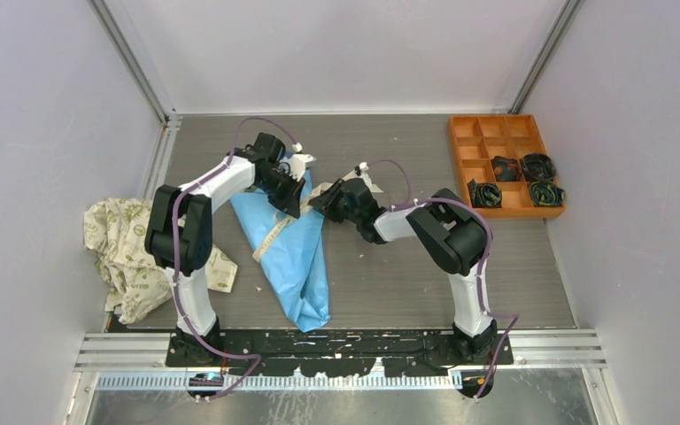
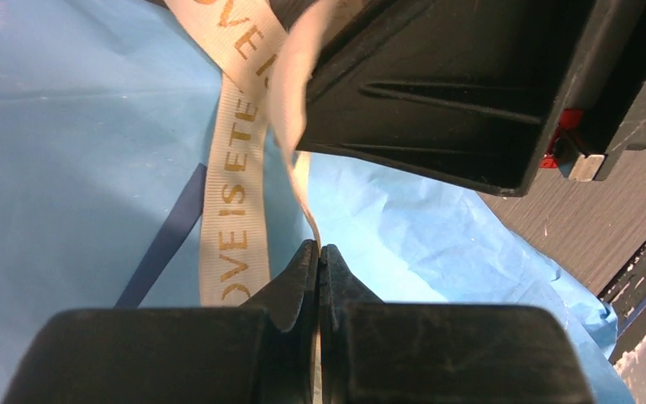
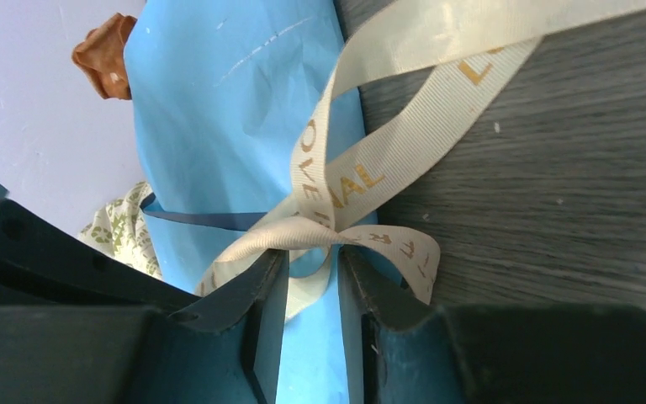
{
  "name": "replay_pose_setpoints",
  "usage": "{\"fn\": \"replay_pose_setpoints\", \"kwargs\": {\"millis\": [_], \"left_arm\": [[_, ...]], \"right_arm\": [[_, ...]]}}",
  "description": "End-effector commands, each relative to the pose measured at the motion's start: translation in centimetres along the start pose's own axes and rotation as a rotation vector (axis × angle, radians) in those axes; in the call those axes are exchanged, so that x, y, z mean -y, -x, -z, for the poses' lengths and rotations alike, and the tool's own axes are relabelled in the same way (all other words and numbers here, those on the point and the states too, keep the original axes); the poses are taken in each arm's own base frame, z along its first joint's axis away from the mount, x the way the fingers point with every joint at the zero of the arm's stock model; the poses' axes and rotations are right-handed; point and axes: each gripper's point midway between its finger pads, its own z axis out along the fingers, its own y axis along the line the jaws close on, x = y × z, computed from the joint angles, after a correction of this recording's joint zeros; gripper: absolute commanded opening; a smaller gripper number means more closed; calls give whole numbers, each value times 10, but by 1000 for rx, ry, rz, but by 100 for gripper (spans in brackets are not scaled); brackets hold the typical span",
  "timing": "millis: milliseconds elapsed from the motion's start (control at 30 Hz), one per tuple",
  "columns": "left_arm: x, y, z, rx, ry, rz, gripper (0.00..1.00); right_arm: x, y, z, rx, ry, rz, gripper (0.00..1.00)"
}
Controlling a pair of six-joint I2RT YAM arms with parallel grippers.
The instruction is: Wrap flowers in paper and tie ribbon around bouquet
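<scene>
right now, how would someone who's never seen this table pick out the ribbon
On the dark grey table, find the light blue paper cone lying between the two arms. The ribbon crosses its middle: a narrow, flat beige band with gold lettering, unlike the cream, green-printed cloth beside the left arm.

A crumpled cream cloth with green print (image 1: 128, 252) lies at the left edge of the grey wood-grain worktop (image 1: 407, 274), well to the left of the left jaws and nearer the arm bases than they are. Well to the right of the right jaws, in the far right corner, sits an orange tray (image 1: 474, 142) divided into compartments. Four dark coils with green flecks (image 1: 484, 193) lie in its nearer compartments, one in each. Pale walls (image 1: 336, 44) close three sides.
</scene>
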Motion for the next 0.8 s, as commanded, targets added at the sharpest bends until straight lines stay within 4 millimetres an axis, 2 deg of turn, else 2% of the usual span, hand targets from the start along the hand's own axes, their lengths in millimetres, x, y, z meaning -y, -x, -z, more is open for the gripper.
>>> {"fn": "replay_pose_setpoints", "kwargs": {"millis": [0,67,233,300,333,400,467,500,533,633,767], "left_arm": [[11,5,7,28,-36,-25,0],[12,4,7,25,-38,-24,0],[13,5,12,26,-37,-41,0],[15,8,17,32,-35,-58,5],[16,11,21,35,-34,-68,11],[19,16,32,39,-24,-91,33],[17,25,47,61,20,-112,64],[13,30,54,73,64,-117,74],[7,34,60,87,115,-118,78],[-15,34,68,90,267,-78,82],[-27,14,55,-26,359,-79,74]], "right_arm": [[-27,15,-8,41,39,-11,34],[-26,15,-11,39,35,-18,32],[-18,8,-12,15,20,-22,7],[-16,7,-9,10,18,-13,1],[-14,7,-8,9,16,-8,1],[-12,7,-5,7,12,2,1],[-10,5,-2,-3,7,15,1],[-8,4,-2,-9,3,23,1],[-8,3,-1,-14,0,31,1],[-7,1,1,-26,-2,49,1],[-10,0,3,-40,3,72,1]]}}
